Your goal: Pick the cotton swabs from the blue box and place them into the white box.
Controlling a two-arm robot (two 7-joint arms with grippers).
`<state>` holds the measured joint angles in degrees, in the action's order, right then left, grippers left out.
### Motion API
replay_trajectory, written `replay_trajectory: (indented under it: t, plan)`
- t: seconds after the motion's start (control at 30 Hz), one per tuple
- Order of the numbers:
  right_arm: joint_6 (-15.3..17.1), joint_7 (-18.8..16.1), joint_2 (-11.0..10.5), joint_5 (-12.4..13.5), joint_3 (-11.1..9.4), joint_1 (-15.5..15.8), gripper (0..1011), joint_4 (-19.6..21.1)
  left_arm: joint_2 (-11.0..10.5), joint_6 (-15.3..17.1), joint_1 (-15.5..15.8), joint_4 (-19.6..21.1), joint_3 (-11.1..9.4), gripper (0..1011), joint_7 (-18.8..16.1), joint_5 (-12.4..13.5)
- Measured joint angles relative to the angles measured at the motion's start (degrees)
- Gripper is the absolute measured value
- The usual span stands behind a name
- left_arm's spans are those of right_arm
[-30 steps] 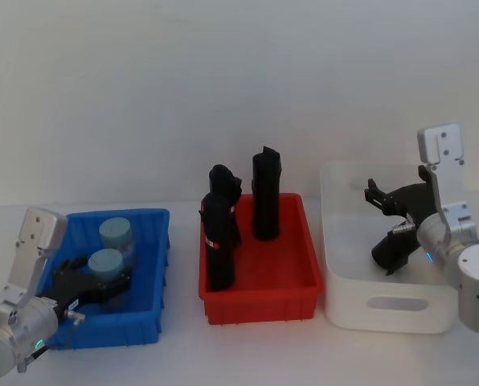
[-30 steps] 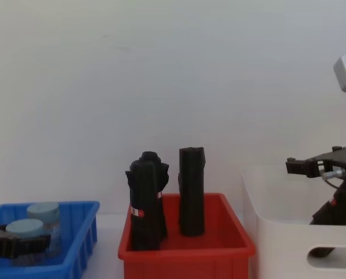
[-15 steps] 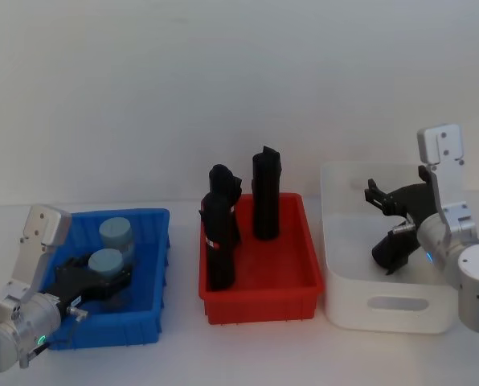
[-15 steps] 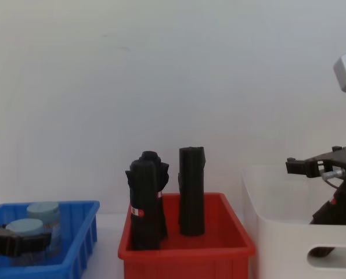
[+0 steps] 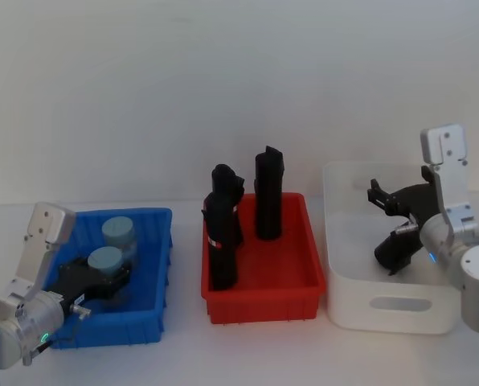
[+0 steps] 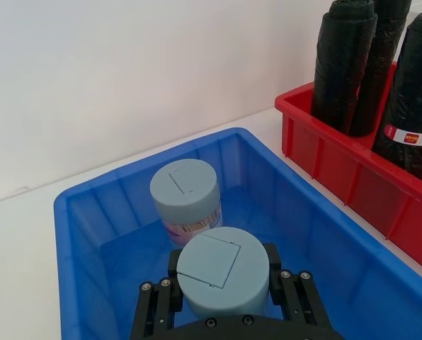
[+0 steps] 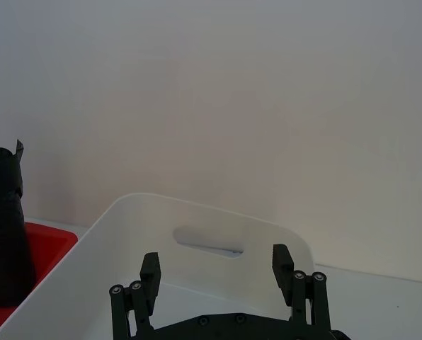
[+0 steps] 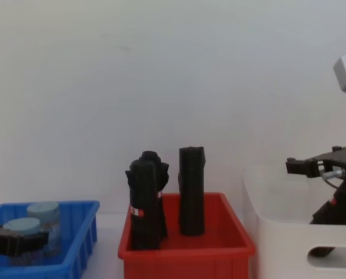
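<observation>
Two cotton swabs jars with grey-blue lids stand in the blue box (image 5: 155, 219) at the left. My left gripper (image 5: 95, 277) is shut on the nearer jar (image 5: 104, 260), which rests low in the box. In the left wrist view its fingers (image 6: 174, 268) press both sides of that jar (image 6: 221, 263), and the farther jar (image 6: 186, 193) stands free just behind. The chest view shows both jars (image 8: 19, 227) (image 8: 43, 211) inside the blue rim (image 8: 74, 232). My right gripper (image 5: 382, 199) hangs open over the white box (image 5: 384, 314), holding nothing (image 7: 217, 269).
A red bin (image 5: 264, 293) with three tall black cylinders (image 5: 268, 193) stands between the blue box and the white box. In the left wrist view its wall (image 6: 338, 152) is close beside the blue box (image 6: 218, 138). A plain white wall runs behind the table.
The left gripper's fingers have drawn in around the nearer jar, and its wrist has shifted slightly. The right arm has not moved.
</observation>
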<state>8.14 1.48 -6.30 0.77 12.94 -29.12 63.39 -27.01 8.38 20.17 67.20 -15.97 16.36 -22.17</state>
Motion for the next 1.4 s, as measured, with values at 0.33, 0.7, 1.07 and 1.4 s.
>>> replay_trajectory:
  t: [0.33, 0.7, 1.07, 1.4]
  plan:
    - [0.00, 0.00, 0.00, 0.00, 0.00, 0.00, 1002, 0.00, 0.04, 0.02, 0.08, -0.09, 0.00, 670, 0.06, 0.06]
    - [0.00, 0.00, 0.00, 0.00, 0.00, 0.00, 1002, 0.00, -0.41, -0.92, -0.05, 1.89, 0.51, 670, -0.27, 0.59]
    - [0.00, 0.00, 0.00, 0.00, 0.00, 0.00, 1002, 0.00, -1.14, -3.75, 0.44, 5.56, 1.62, 670, -0.21, 1.31]
    - [-0.34, -0.52, -0.06, -0.05, -0.04, 0.08, 1002, 0.28, -1.44, -8.35, 2.50, 8.35, 2.84, 670, 2.86, 1.17]
